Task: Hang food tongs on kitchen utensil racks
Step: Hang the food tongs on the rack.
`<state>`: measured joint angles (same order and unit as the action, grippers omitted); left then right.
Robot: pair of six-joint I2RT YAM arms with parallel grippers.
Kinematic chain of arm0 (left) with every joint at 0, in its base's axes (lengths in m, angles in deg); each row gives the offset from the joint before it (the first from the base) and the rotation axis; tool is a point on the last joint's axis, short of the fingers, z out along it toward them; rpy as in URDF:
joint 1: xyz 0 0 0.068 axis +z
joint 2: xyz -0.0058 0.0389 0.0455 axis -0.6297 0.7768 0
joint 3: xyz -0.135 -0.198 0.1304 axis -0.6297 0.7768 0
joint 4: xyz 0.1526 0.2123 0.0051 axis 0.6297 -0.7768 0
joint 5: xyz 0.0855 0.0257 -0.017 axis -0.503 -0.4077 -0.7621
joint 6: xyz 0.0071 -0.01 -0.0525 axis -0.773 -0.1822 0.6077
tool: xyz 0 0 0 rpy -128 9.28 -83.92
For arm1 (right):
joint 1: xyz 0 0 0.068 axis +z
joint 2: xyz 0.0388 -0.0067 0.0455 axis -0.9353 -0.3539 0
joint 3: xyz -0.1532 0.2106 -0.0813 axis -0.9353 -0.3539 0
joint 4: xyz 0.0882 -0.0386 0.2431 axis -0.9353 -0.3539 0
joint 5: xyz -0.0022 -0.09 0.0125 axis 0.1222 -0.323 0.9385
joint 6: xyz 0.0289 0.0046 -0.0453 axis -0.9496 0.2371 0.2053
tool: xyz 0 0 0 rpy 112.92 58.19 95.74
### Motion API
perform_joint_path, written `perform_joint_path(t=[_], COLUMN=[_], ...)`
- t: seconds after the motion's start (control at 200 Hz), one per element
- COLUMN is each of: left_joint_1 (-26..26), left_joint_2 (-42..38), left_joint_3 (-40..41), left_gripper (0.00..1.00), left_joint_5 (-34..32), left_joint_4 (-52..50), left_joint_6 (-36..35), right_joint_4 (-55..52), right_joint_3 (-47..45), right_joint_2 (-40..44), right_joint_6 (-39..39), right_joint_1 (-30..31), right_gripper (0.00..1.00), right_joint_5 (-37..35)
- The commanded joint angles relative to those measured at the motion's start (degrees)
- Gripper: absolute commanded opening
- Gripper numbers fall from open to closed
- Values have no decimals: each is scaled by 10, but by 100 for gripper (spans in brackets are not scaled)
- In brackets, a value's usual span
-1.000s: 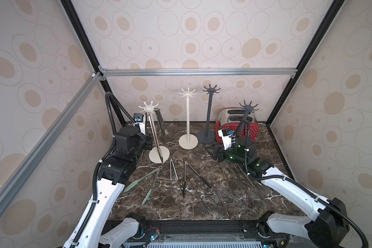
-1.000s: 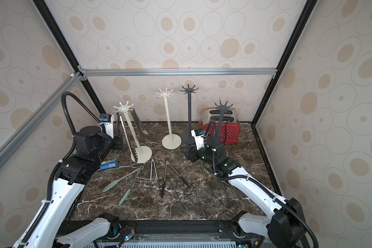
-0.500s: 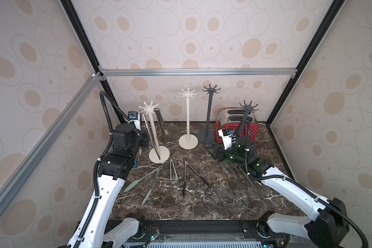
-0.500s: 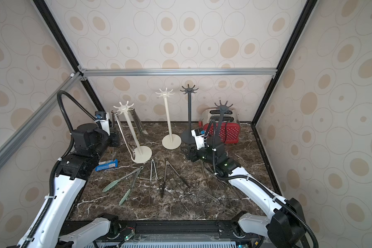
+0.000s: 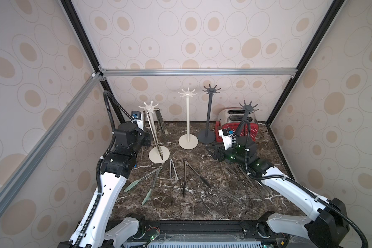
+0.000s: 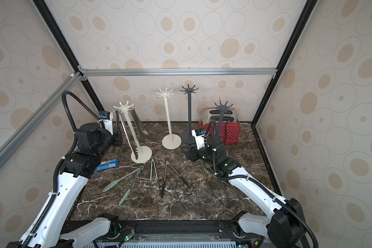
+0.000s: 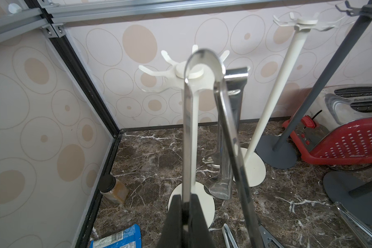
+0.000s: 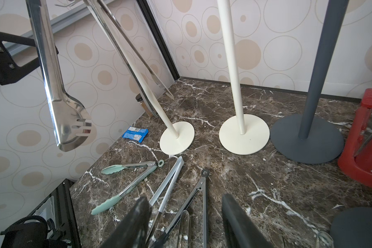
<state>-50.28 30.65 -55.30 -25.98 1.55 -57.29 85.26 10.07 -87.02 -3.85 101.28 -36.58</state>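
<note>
My left gripper [image 7: 186, 216] is shut on one arm of shiny steel food tongs [image 7: 202, 62], holding them upright. Their bend sits at the hook crown of the near cream rack [image 5: 148, 106]; I cannot tell whether it rests on a hook. The free arm splays down to a slotted spoon tip [image 8: 69, 120]. A second steel pair [image 5: 162, 122] hangs behind that crown. Another cream rack [image 5: 188, 120] and two dark grey racks [image 5: 208, 116] [image 5: 248, 107] stand bare. My right gripper [image 8: 185, 225] is open, high over loose tongs: green-tipped [image 5: 146, 182], steel [image 5: 173, 178], black [image 5: 191, 176].
A heap of steel tongs [image 5: 241, 184] lies under my right forearm. A red and silver toaster [image 5: 247, 126] stands at the back right. A blue packet [image 6: 106, 166] and a small jar [image 7: 113, 189] lie by the left wall. Walls close in on three sides.
My left arm has shifted slightly with the steel tongs beside the near cream rack. The right arm has stayed still.
</note>
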Motion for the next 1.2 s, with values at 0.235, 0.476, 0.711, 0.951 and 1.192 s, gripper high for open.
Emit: perform_joint_path(t=[0.235, 0.476, 0.711, 0.951, 1.192], left_joint_1=[3, 4, 4, 7, 7], left_joint_2=[-23, -13, 6, 15, 16], left_joint_3=[6, 13, 10, 13, 27], left_gripper=[0, 0, 0, 0, 0], left_joint_5=[-17, -21, -13, -19, -27], left_joint_4=[27, 33, 50, 56, 65], left_joint_6=[-10, -16, -21, -26, -29], right_joint_4=[10, 9, 7, 8, 10], right_joint_3=[-8, -9, -9, -8, -7], right_joint_2=[-7, -8, -5, -10, -15], right_joint_6=[-4, -6, -4, -6, -6], right_joint_1=[-6, -5, -6, -6, -6], right_gripper=[56, 56, 56, 56, 56], right_joint_5=[11, 11, 8, 8, 10])
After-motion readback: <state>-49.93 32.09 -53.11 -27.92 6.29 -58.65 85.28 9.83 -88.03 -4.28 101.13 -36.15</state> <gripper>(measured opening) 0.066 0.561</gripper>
